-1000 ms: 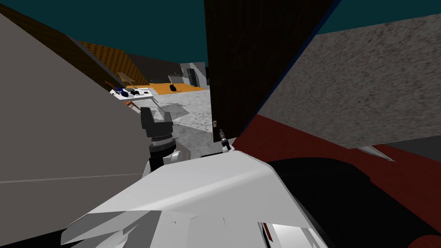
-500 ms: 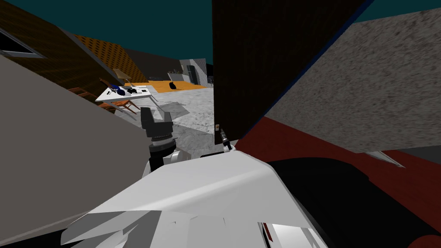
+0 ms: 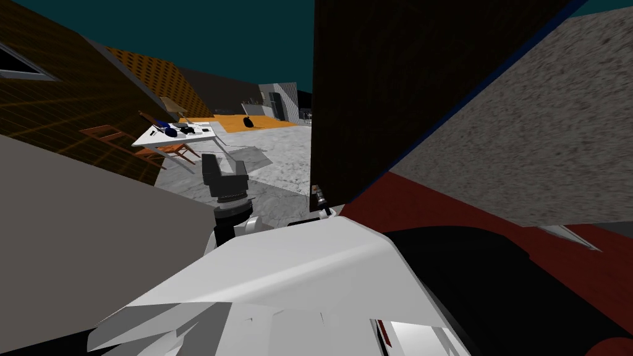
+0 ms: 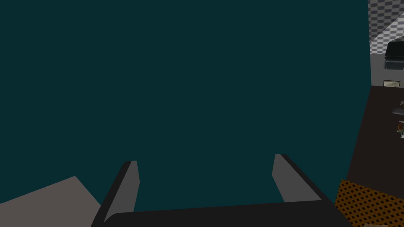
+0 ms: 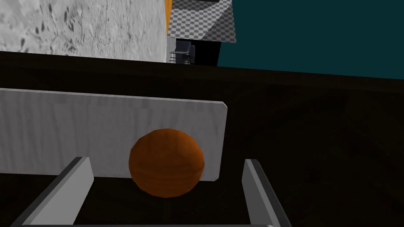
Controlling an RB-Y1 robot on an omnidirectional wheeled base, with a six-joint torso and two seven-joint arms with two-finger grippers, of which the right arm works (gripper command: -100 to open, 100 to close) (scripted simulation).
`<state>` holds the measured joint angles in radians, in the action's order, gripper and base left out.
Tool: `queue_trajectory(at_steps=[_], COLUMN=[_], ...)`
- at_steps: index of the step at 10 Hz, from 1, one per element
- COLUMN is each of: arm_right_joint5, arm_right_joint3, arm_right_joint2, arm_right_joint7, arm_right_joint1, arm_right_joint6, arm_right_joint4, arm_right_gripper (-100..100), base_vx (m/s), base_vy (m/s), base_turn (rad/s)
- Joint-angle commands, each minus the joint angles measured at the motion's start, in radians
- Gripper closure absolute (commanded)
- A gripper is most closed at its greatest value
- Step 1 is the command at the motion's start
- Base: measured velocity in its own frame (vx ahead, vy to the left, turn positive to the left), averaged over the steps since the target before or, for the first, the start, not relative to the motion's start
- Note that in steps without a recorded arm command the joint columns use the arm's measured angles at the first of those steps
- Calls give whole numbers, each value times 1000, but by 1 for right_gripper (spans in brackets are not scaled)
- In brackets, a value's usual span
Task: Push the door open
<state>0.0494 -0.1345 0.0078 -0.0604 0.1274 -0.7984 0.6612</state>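
The dark brown door (image 3: 383, 86) stands ajar, its free edge just ahead of my chest. On it sits a pale grey plate (image 5: 98, 130) with a round orange-brown knob (image 5: 166, 162). My right gripper (image 5: 165, 193) is open, its fingers on either side of the knob without pressing it. From the head camera, the right gripper (image 3: 319, 198) is small and sits at the door's lower edge. My left gripper (image 3: 224, 164) is raised in front of my chest, left of the door; the left gripper (image 4: 205, 181) is open with nothing between its fingers.
A grey wall (image 3: 74, 235) runs close along my left. Through the opening lies a speckled grey floor (image 3: 278, 161), with a white table (image 3: 198, 137) bearing small objects and wooden chairs (image 3: 111, 136) beyond. A rough grey wall (image 3: 525, 136) and a red floor (image 3: 445, 210) are on the right.
The door's edge has shifted further right in view and come nearer. More of the room beyond shows on the left, with more of the table and chairs now in sight. Both grippers hold their pose.
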Motion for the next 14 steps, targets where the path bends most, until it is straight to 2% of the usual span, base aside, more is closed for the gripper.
queue_trajectory(at_steps=[1,6,7,9,10,12,14], arm_right_joint5=[0,0,28,64,60,72,90], arm_right_joint3=[0,0,1,1,-18,-26,-40], arm_right_joint2=[-2,-2,-22,-36,-49,-53,-43], arm_right_joint7=[0,0,-22,-49,-43,-51,-64], arm_right_joint1=[0,0,-5,-10,-29,-28,-27], arm_right_joint6=[2,2,4,3,23,23,21], arm_right_joint4=[0,0,4,11,41,41,39], arm_right_gripper=[100,100,100,100,-100,-100,-100], base_vx=[-15,-15,102,203,7,-148,-223], base_vy=[-1,-2,-13,-12,-72,-54,-60], base_turn=[-7,1,-83,-97,-78,-39,-65])
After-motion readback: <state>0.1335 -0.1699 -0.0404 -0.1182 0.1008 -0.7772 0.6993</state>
